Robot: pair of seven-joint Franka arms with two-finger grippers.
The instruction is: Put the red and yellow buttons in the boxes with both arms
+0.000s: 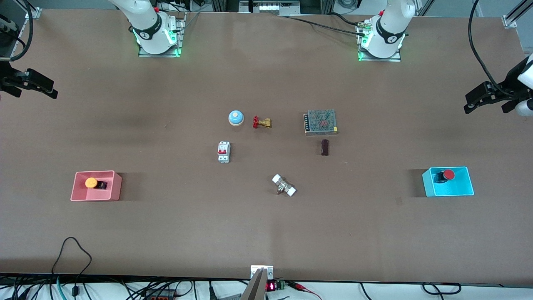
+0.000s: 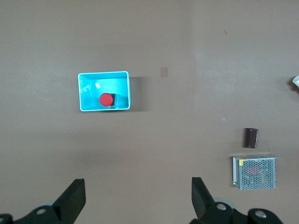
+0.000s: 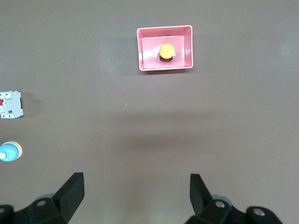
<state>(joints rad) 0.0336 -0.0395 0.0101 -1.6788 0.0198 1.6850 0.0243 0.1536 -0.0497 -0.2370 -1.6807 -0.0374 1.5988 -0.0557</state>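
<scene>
We take the white circuit breaker (image 1: 223, 151) in the middle of the table (image 1: 266, 233) as our landmark and go from the right arm's end toward the left arm's end. Our right gripper (image 1: 36, 85) hangs in the air over the bare edge of the table, well apart from the breaker, and its fingers (image 3: 70, 191) are spread wide with nothing between them. The pink box (image 1: 96, 186) stands toward the same end and a little nearer to the front camera than the breaker; the yellow button (image 1: 91, 182) stands upright inside it. Just beside the breaker, farther from the camera, we see the blue bell (image 1: 236, 118) and the brass valve (image 1: 262, 123); these are not ours to move, so we judge that they only distract. The cyan box (image 1: 448, 182) stands well apart from the breaker toward the left arm's end, and the red button (image 1: 447, 175) rests inside it. Our left gripper (image 1: 486, 97) hangs over the table edge there, its fingers (image 2: 202, 196) spread and empty. We judge that both buttons are delivered and both arms now wait. The table is a plain brown board; cables run along its edges.
</scene>
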